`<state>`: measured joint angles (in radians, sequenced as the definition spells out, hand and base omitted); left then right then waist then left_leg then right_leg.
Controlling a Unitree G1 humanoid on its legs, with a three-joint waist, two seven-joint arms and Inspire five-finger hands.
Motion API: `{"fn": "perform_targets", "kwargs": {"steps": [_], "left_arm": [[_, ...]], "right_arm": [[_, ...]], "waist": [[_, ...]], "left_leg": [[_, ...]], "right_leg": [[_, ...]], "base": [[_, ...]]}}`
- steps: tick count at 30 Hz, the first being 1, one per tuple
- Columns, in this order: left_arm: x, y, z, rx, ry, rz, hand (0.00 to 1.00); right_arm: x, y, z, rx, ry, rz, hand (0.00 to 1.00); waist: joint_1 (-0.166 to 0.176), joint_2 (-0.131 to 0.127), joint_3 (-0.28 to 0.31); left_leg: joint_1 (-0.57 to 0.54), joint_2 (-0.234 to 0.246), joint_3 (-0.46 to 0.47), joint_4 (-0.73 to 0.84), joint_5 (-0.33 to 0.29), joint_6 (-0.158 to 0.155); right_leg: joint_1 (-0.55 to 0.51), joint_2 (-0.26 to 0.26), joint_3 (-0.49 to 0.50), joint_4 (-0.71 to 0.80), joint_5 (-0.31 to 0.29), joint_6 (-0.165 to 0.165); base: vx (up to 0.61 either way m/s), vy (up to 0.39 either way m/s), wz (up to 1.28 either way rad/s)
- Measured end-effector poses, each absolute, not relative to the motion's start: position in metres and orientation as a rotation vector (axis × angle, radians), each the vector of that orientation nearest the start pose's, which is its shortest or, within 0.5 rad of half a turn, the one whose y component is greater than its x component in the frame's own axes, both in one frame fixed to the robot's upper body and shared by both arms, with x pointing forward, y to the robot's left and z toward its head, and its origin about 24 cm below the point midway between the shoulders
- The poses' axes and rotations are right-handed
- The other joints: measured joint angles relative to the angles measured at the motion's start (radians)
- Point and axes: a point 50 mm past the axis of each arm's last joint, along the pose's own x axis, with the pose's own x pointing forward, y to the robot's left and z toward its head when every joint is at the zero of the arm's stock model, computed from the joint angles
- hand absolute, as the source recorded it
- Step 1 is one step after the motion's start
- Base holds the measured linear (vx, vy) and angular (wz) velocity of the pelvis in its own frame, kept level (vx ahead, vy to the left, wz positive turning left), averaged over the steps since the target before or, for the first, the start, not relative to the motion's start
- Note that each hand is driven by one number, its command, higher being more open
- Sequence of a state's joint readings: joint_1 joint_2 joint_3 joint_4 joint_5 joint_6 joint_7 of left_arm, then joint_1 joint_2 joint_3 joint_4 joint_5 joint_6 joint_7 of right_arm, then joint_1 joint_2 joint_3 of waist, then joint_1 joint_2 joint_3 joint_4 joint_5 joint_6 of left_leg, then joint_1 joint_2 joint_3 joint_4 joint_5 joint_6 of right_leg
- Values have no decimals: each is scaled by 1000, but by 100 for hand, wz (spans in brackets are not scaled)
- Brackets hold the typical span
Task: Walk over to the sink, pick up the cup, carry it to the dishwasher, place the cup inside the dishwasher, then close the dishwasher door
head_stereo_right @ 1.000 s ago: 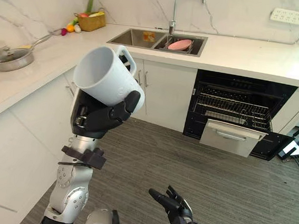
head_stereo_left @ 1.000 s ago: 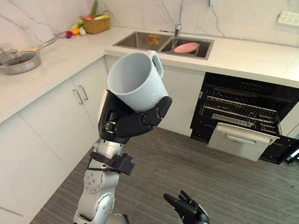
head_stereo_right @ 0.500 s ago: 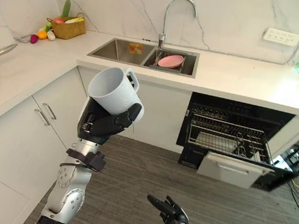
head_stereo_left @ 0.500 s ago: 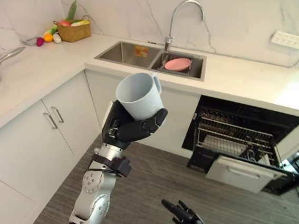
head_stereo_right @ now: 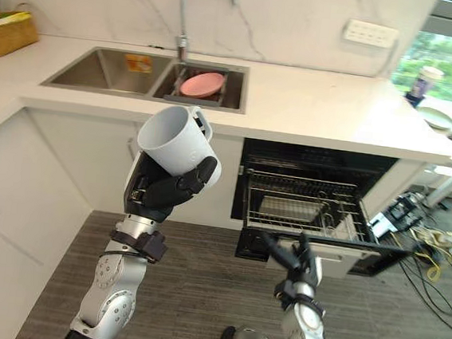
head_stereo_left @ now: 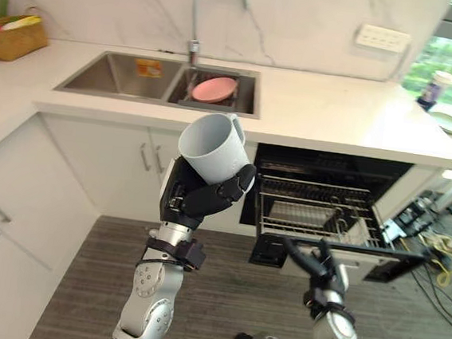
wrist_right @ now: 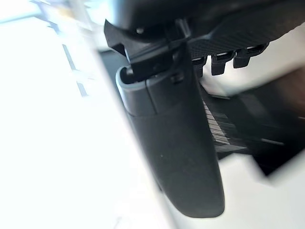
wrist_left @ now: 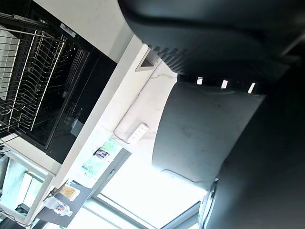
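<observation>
- Since half a second ago the head camera has swung right, so the dishwasher [head_stereo_left: 327, 203] now sits near mid-view. The right hand [head_stereo_left: 311, 263] has risen in front of it.
- The cup [head_stereo_left: 212, 142] is clear of the sink [head_stereo_left: 114, 85] and held up in the air. It is tipped, its mouth facing up and back toward the robot and its handle on the far side.
- The left hand [head_stereo_left: 204, 196] grips the cup from below, with fingers and thumb curled round its lower wall.
- From the cup, the open dishwasher lies lower and to the robot's right, its wire rack [head_stereo_left: 310, 214] showing.
- The carrying arm looks to need a move rightward and down, and the cup probably wants turning before it goes in.
- The right hand is nearer the dishwasher, empty, with its fingers spread straight.
- A pink plate [head_stereo_left: 214, 88] lies in the sink, set into the white tabletop [head_stereo_left: 327, 115].
</observation>
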<state>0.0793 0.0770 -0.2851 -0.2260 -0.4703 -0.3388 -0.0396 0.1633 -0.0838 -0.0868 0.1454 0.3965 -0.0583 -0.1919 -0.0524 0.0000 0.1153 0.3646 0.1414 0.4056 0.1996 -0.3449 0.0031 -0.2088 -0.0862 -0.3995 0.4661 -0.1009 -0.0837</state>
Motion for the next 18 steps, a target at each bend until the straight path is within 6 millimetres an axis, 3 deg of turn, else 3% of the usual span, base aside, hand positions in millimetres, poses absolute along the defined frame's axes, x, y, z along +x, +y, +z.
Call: {"fn": "perform_targets", "kwargs": {"steps": [2, 5, 6, 8, 9, 10, 11, 12, 13, 14, 16, 18], "left_arm": [[224, 110, 105, -473, -440, -255, 0], [227, 120, 110, -458, -483, -228, 0], [227, 126, 110, -455, -491, -207, 0], [226, 128, 107, -459, -479, -196, 0], [224, 126, 103, -462, -461, -200, 0], [221, 119, 99, -467, -436, -222, 0], [220, 116, 97, -464, -423, -232, 0], [218, 110, 91, -466, -391, -243, 0], [216, 106, 86, -457, -361, -238, 0], [214, 104, 84, -450, -352, -236, 0], [212, 98, 83, -442, -338, -235, 0], [212, 92, 82, -461, -328, -224, 0]], "right_arm": [[202, -213, -18, 169, 192, -401, 100], [193, -232, -20, 166, 147, -392, 100], [191, -237, -14, 170, 116, -372, 100], [196, -236, -2, 169, 63, -330, 100], [199, -231, 6, 168, 33, -301, 100], [207, -220, 16, 174, -5, -247, 100], [210, -213, 19, 178, -13, -218, 100], [218, -198, 22, 185, -17, -149, 100], [224, -181, 23, 187, -7, -77, 100], [227, -174, 23, 178, -2, -44, 100], [229, -153, 20, 151, 26, 46, 100], [227, -140, 13, 124, 67, 105, 100]], "waist": [[-2, 4, 0], [0, 19, 9], [0, 36, 22], [6, 50, 32], [8, 57, 27], [10, 60, 24], [11, 54, 27], [15, 47, 27], [16, 40, 20], [17, 43, 14], [25, 52, 2], [29, 57, -26]], "left_leg": [[1, 19, 19, 46, 0, -4], [-116, 94, 14, 382, 35, 32], [-180, 146, 4, 561, 119, 41], [-262, 199, -45, 772, 290, 44], [-313, 203, -86, 842, 253, 17], [-375, 177, -116, 831, 146, -5], [-388, 156, -119, 786, 106, -4], [-400, 102, -131, 628, 47, -13], [-402, 36, -176, 421, 41, -23], [-404, 11, -204, 324, 45, -27], [-405, -13, -241, 133, 105, -46], [-330, -27, -204, -29, 298, -57]], "right_leg": [[6, 18, 11, -10, -18, 1], [51, 45, 36, -53, -19, -4], [87, 67, 53, -76, -20, -5], [139, 102, 100, -116, -23, -13], [159, 121, 124, -138, -22, -16], [192, 133, 160, -173, -13, -32], [205, 133, 181, -187, -9, -37], [228, 130, 228, -214, -3, -37], [232, 123, 269, -231, 0, -32], [232, 121, 290, -237, 0, -28], [238, 121, 341, -256, 2, 2], [255, 118, 372, -286, 14, 53]], "base": [[40, -34, -33], [74, -43, -30], [136, -51, -50], [153, -1, -67], [254, 69, -91], [260, 76, -81], [279, 66, -99], [205, 73, -104], [194, 88, -109], [183, 120, -106], [201, 132, -81], [279, 164, -52]]}}
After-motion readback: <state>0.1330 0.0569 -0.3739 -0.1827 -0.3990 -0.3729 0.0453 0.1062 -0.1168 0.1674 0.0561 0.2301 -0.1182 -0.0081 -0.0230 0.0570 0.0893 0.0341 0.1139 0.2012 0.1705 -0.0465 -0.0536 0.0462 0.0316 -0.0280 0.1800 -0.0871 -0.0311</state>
